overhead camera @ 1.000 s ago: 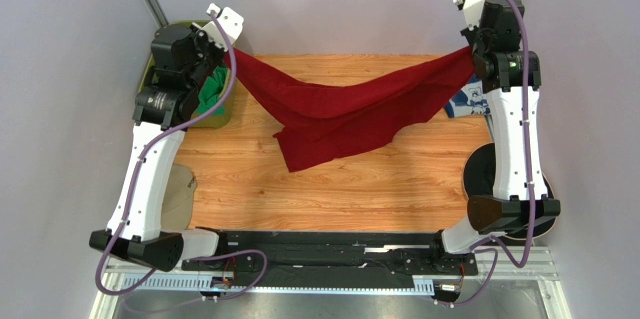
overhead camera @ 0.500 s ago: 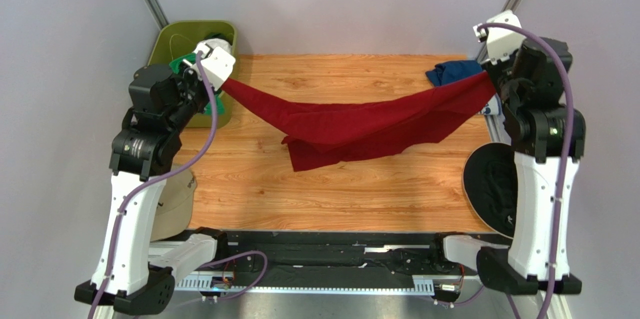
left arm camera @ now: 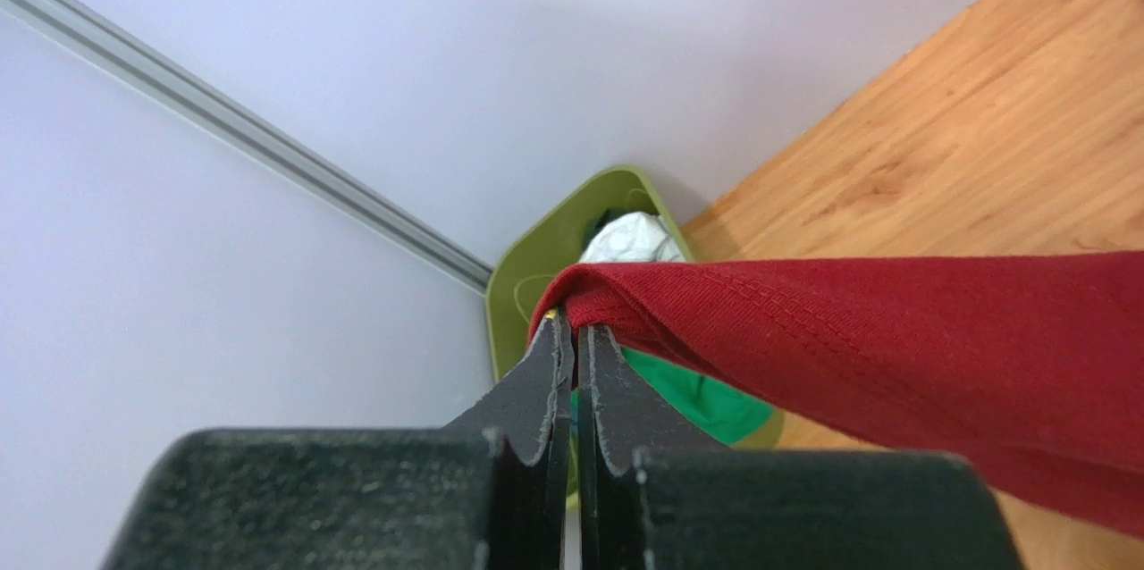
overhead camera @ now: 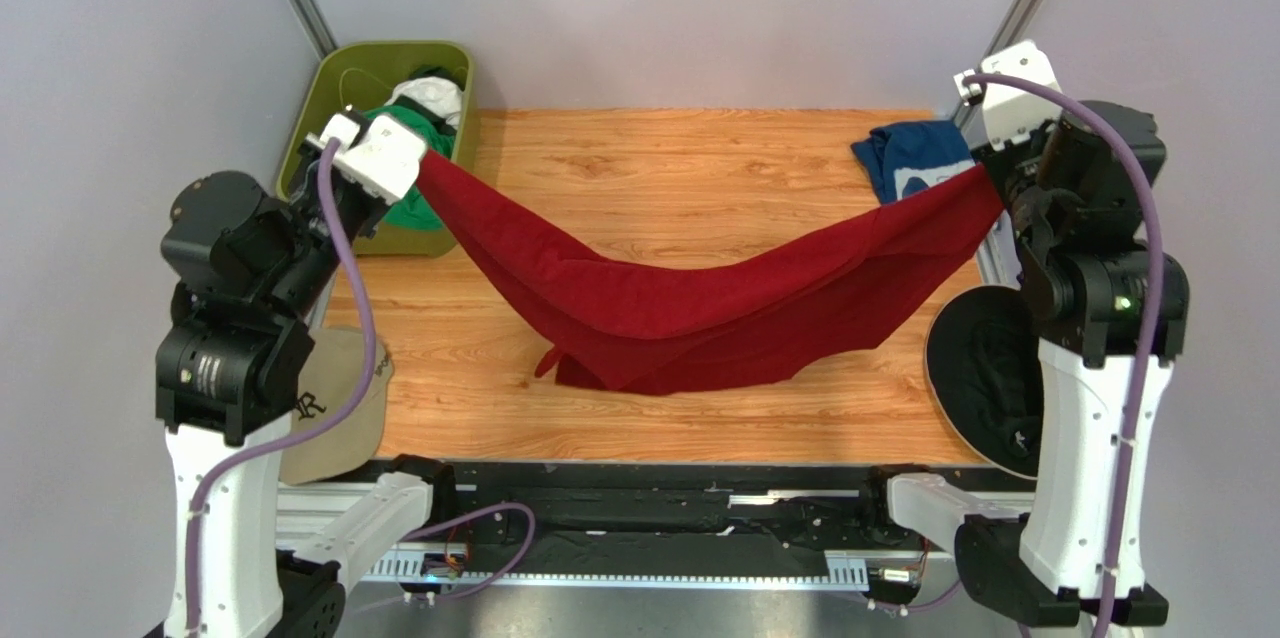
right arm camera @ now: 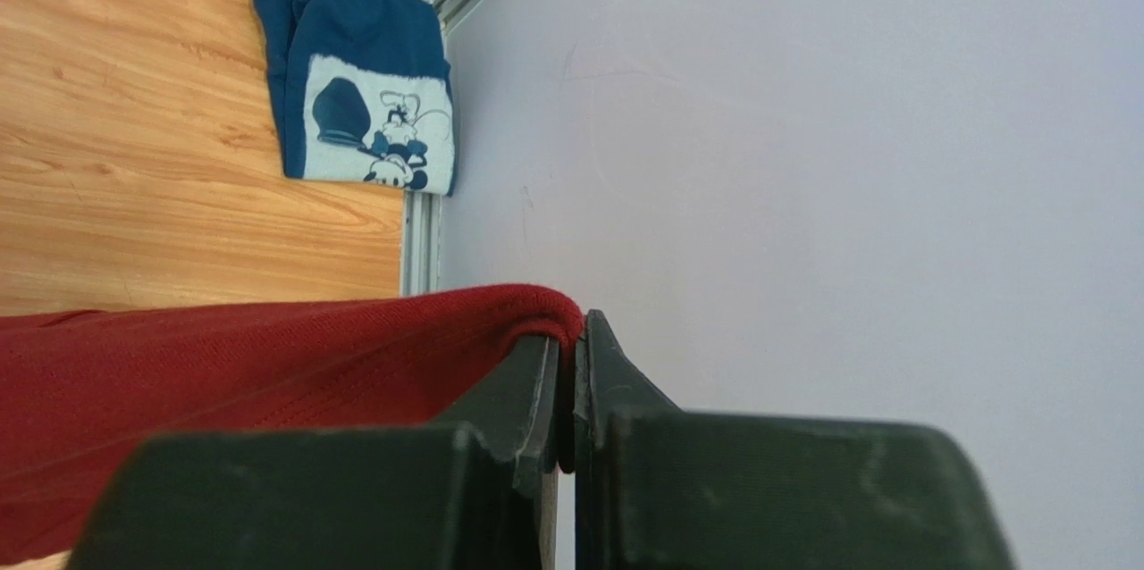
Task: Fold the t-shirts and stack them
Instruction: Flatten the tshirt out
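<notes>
Currently red t-shirt [overhead camera: 676, 311] strung between both arms, middle sagging low over table [overhead camera: 676, 158]. Left gripper [overhead camera: 422, 167] clamped on one corner, right gripper [overhead camera: 984, 188] clamped on other. Navy t-shirt [overhead camera: 909, 158] at far right corner; green t-shirt [overhead camera: 409, 206] in bin [overhead camera: 323, 83].

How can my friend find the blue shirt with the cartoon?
Find the wooden table, then its far right corner. The navy-blue cloth t-shirt lies there. Only it has a white cartoon print; the dark red cloth t-shirt is plain.

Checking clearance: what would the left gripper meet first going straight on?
Beyond the red shirt it holds, the left gripper points at the green bin, probably the white cloth inside; depth is unclear.
</notes>
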### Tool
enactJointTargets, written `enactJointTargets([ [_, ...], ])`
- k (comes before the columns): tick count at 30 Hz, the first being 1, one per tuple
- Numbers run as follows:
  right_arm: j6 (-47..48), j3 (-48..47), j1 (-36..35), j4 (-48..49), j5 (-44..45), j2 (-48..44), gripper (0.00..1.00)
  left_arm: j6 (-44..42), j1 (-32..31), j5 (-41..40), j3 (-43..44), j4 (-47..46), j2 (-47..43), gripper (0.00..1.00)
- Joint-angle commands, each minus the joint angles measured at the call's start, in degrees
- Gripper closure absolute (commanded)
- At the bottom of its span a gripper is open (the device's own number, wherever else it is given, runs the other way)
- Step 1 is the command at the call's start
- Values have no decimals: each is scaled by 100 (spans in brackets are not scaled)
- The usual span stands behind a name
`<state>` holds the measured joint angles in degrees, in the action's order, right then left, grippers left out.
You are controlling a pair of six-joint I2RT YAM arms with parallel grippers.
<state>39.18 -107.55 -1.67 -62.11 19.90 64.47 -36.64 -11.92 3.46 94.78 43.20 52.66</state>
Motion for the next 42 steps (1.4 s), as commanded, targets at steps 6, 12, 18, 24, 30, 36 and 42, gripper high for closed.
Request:
enactJointTargets([
  [6, -6, 726, 62, 1296, -47, 1172, 100, -545, 32, -531, -838, -1857, 2105, 100],
  [12, -182, 990, 71, 1701, -250, 2315, 100, -537, 32, -803, -971, -2614, 3740, 100],
  [18, -420, 1121, 18, 1719, -434, 3098, 100, -336, 23, -909, -435, -2571, 5060, 78],
  [24, -455, 1499, -105, 1789, -461, 3195, 100, -194, -3, -926, -794, -2703, 5219, 35],
  [30, -508, 1719, -193, 1825, -496, 3028, 100, -98, -196, -595, -1093, -2063, 4675, 11],
  [36, -587, 2044, -211, 1886, -540, 2852, 100, -168, -1267, 778, -1532, -682, 4024, 11],
  [42, -631, 2343, -281, 1965, -557, 2747, 100, 52, -2287, 1086, -1770, -163, 4146, 12],
])
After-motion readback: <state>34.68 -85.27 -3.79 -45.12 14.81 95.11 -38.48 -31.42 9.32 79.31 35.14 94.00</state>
